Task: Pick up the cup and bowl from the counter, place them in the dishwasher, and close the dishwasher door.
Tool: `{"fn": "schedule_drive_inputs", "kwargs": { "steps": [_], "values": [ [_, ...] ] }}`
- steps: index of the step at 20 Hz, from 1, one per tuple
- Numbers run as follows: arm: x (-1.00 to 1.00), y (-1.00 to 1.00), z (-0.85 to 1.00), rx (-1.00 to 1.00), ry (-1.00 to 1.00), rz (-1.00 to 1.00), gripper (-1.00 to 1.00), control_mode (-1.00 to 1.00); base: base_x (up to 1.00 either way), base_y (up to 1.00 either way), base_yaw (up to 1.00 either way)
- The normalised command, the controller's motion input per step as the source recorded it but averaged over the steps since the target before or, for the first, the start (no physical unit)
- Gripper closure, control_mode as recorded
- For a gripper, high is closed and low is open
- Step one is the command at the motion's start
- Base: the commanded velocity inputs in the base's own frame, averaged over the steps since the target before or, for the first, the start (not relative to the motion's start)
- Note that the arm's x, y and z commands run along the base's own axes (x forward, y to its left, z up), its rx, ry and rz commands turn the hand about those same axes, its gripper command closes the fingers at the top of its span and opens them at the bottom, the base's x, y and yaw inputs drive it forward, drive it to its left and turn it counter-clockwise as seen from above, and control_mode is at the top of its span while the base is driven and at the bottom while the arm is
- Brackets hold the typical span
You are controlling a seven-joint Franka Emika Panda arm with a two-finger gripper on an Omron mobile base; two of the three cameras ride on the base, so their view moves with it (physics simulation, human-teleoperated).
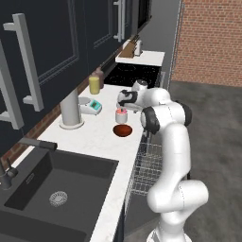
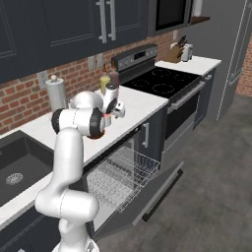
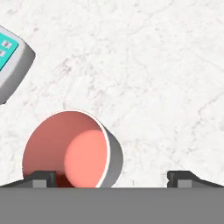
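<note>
Cup (image 3: 72, 151) pickup is your step: gripper (image 3: 111, 177) hovers above it, fingers wide; shift toward it, descend, then close.

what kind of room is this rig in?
A rendered home kitchen, by the look of it: a black sink set in a white marbled counter, a stove against a brick wall, and an open dishwasher with its wire rack pulled out.

cup (image 1: 121, 115) behind bowl (image 1: 123, 130) on counter (image 1: 101, 142); rack (image 2: 120, 177) below
</note>
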Motion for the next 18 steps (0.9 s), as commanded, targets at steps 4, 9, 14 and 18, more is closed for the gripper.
{"fn": "schedule_drive_inputs", "kwargs": {
  "steps": [4, 9, 14, 18],
  "values": [
    [0.42, 0.10, -0.20, 0.00, 0.00, -0.13, -1.00, -1.00, 0.00, 0.00, 0.00],
    [0.12, 0.01, -0.22, 0.00, 0.00, -0.12, -1.00, -1.00, 0.00, 0.00, 0.00],
    [-0.01, 0.00, -0.18, 0.00, 0.00, -0.11, -1.00, -1.00, 0.00, 0.00, 0.00],
    [-0.21, 0.00, -0.13, 0.00, -0.03, -0.09, -1.00, -1.00, 0.00, 0.00, 0.00]
  ]
}}
